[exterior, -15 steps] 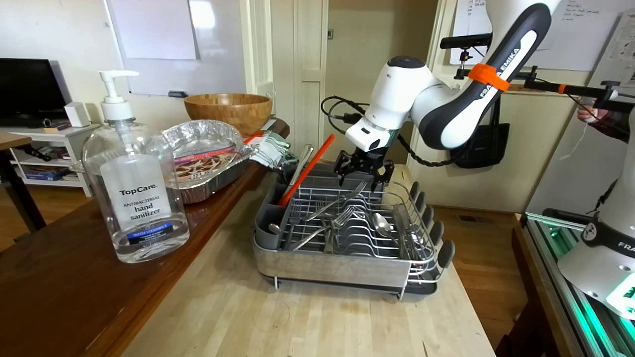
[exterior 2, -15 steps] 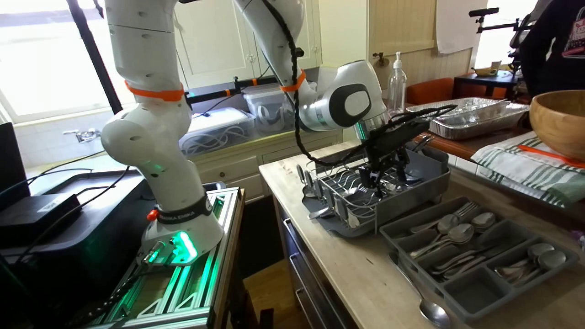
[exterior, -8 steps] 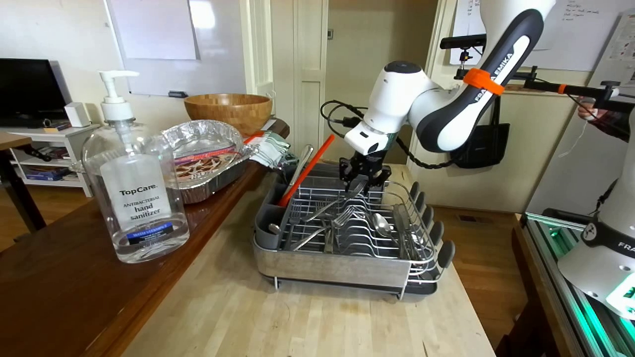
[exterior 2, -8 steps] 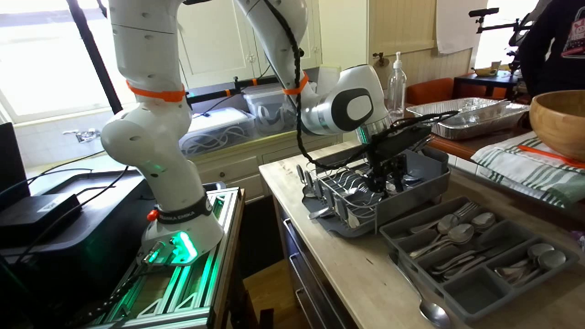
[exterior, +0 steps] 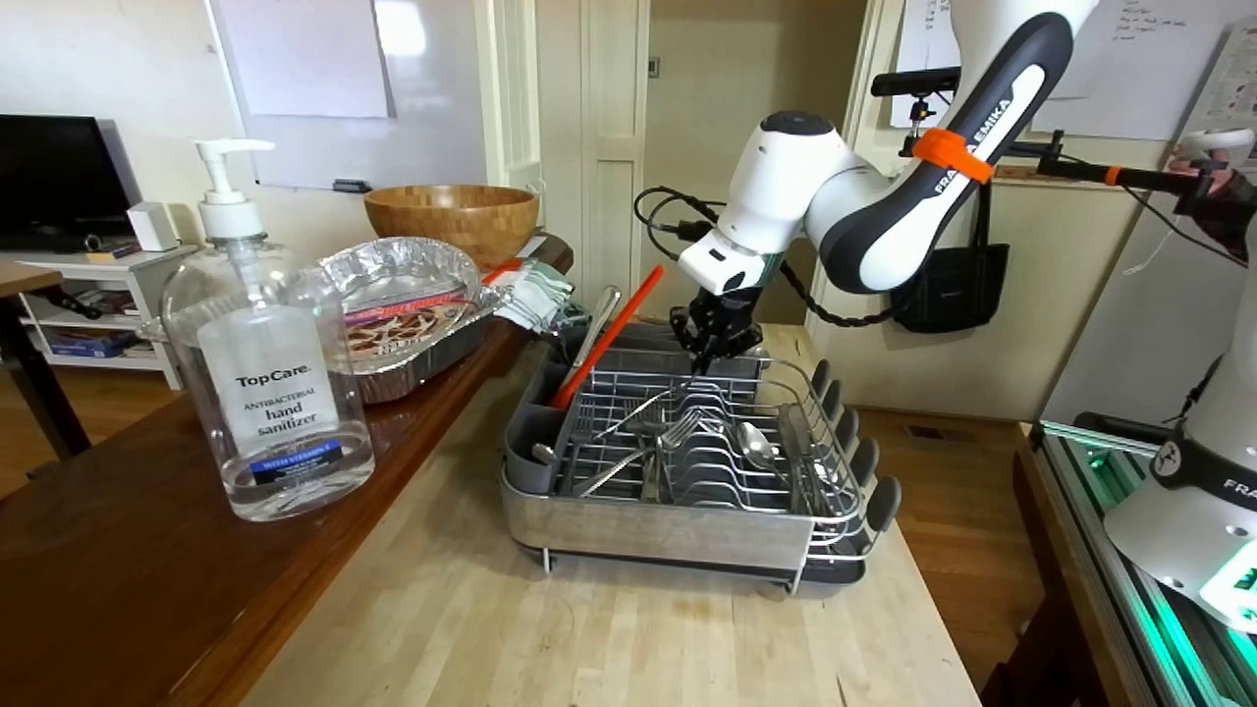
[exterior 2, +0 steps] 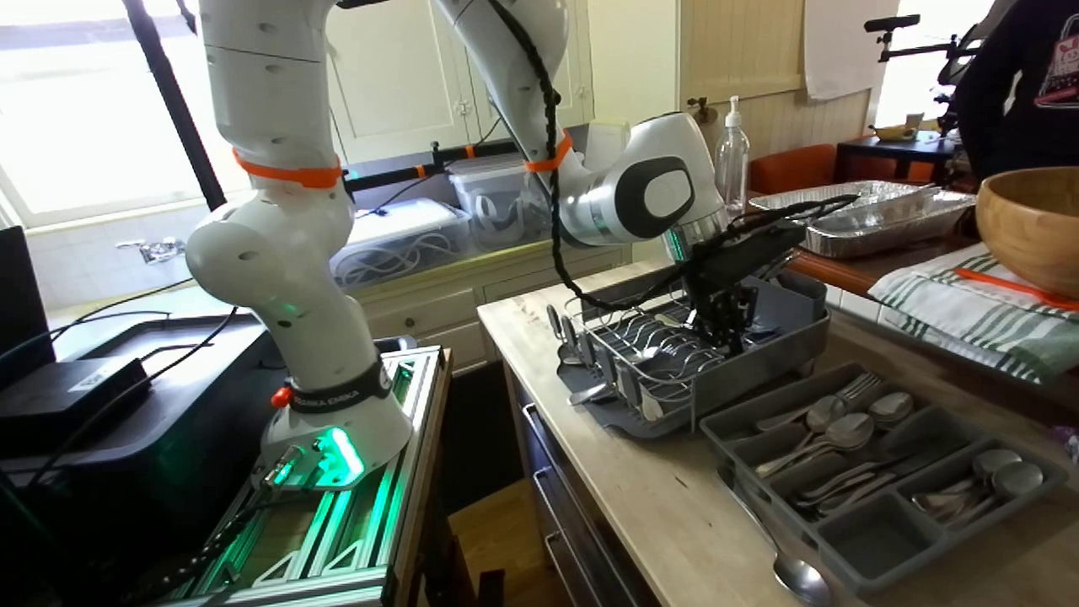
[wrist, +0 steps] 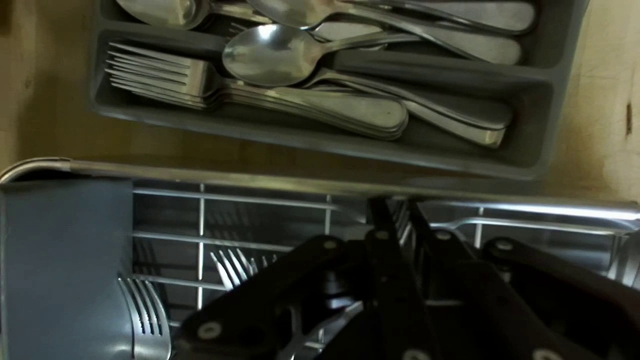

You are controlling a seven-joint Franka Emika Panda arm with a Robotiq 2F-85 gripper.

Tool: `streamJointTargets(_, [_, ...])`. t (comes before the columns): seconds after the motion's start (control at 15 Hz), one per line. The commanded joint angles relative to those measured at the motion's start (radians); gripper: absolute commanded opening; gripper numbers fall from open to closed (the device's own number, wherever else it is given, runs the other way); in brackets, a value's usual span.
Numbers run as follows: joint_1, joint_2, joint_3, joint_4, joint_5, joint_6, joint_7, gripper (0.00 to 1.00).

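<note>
Gripping a fork (exterior: 633, 411) by its tines, the fingers (wrist: 383, 225) hide most of its head; slivers show between them.

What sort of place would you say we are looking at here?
Most likely a kitchen: there is a dish rack, a cutlery tray beside it, and a tap below the window.

the window (exterior 2: 76, 118) glares white in an exterior view, while the wrist view is dim.
</note>
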Motion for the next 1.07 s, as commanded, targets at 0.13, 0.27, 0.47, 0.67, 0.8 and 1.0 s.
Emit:
streamJointTargets(0.13, [-0.062,-0.086,0.072,-0.062,0.120,-0.044,-0.162,0.02])
streamJointTargets(0.27, [-0.107,-0.107,0.113,-0.077,0.208,-0.040,-0.268,0.02])
streamJointTargets(0.47, [-0.068,-0.153,0.084,-0.081,0.242,-0.078,-0.291,0.02])
streamJointTargets(0.67, [-0.045,-0.192,0.069,-0.076,0.236,-0.122,-0.281,0.02])
streamJointTargets(0.8, [-0.035,-0.217,0.064,-0.080,0.236,-0.142,-0.284,0.02])
streamJointTargets(1.0, [-0.020,-0.213,0.070,-0.076,0.280,-0.165,-0.345,0.34])
